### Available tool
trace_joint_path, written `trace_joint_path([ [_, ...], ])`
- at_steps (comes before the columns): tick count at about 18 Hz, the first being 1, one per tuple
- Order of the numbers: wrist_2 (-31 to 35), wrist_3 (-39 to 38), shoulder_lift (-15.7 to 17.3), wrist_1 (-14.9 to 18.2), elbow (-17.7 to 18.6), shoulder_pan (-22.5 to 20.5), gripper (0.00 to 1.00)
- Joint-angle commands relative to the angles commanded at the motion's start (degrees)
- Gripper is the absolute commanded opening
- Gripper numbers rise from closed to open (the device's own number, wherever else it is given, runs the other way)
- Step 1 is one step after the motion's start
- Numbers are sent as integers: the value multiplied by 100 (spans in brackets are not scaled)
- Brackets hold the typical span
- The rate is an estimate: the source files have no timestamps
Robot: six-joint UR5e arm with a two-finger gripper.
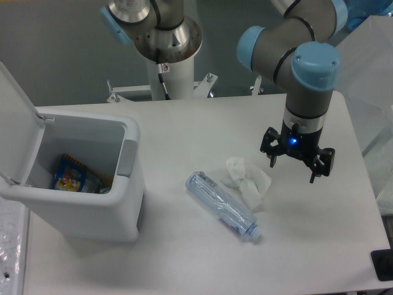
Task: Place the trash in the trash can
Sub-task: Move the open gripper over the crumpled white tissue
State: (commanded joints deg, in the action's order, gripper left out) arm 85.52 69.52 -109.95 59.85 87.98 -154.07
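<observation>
1. While the tool (298, 165) hangs over the tabletop (184, 258), its fingers are spread apart and hold nothing; a blue light shows on the wrist just above them.
2. Landmark: the trash can (86, 209), on the tabletop's left side. Its flip lid (15, 104) stands open, tilted up at the can's left edge, and the grey latch tab (127, 157) sits on the right rim.
3. Inside the can: a blue-yellow-red printed packet (73, 177), leaning against the far-left inner wall.
4. The crushed clear plastic bottle (222, 206) lies flat on the tabletop to the right of the can, apart from it, running diagonally, white cap at the end farther from the can.
5. The crumpled white tissue (249, 180) lies just beyond the bottle, farther right of the can; whether the two touch, cannot tell.
6. The tool is farther right again, just past the tissue's right edge, not over it and well apart from the can.
</observation>
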Motion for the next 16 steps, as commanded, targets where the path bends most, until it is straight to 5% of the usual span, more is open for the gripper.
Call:
trace_joint_path([
  [9,-9,-70,17,-53,158,17,100],
  [16,-53,-228,79,-650,913,9,100],
])
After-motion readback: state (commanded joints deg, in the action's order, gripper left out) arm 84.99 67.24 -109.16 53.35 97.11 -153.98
